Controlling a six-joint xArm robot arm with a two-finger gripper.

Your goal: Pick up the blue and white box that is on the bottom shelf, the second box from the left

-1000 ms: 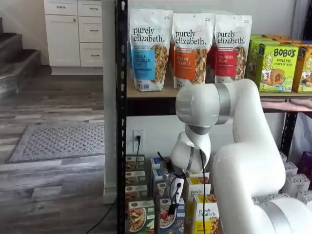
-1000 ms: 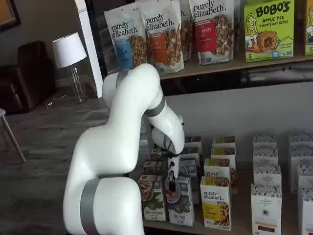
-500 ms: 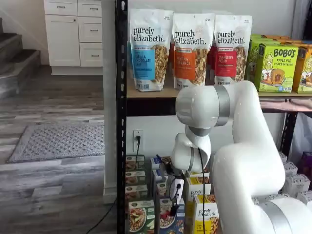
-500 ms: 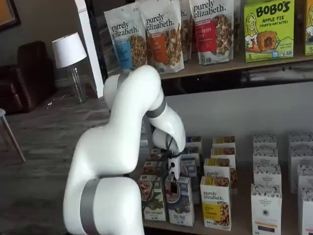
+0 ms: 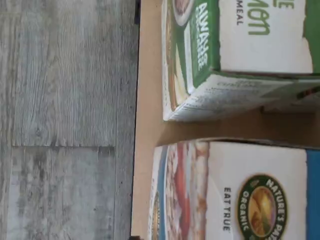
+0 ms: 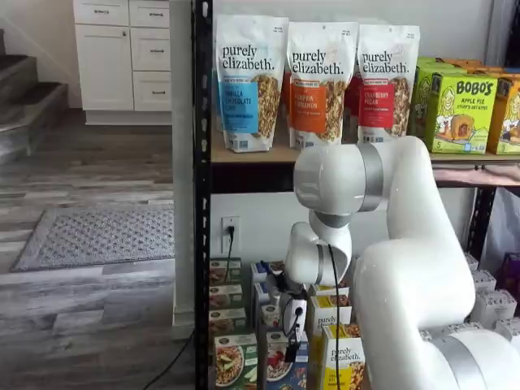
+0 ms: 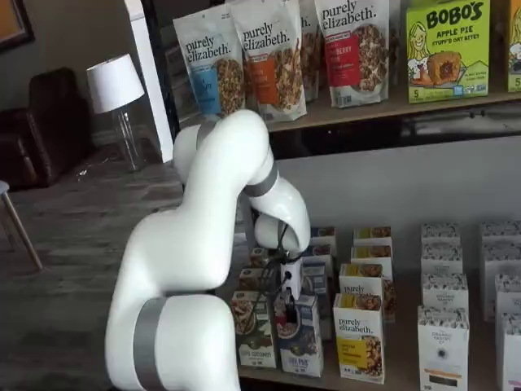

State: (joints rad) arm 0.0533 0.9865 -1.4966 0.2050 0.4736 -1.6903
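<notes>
While I look through the wrist view, I see the blue and white box [image 5: 235,192] from above, its white top with a round green and gold emblem and a blue strip at one edge. Just beside it stands the green box [image 5: 235,60], with a narrow gap of tan board between them. Both stand at the front edge of the bottom shelf [image 5: 145,125], and beyond that edge lies the grey wooden floor [image 5: 65,120]. Only the dark fingertips show at the top and bottom edges of this view.

From a shelf view, I see my arm [image 6: 382,244] bent at the elbow, with the forearm going down toward the lowest tier. The gripper [image 6: 290,351] hangs just above the blue and white box [image 6: 280,366], which stands in the front row between the green box [image 6: 230,361] and a yellow-and-white box [image 6: 345,361].

Seen from the other side, in a shelf view, the wrist points straight down and the gripper [image 7: 286,311] is over the top of the blue and white box [image 7: 303,346]. The black fingers are small and dark here, so I see no clear gap; I understand the jaws stand wide, and nothing is held.
</notes>
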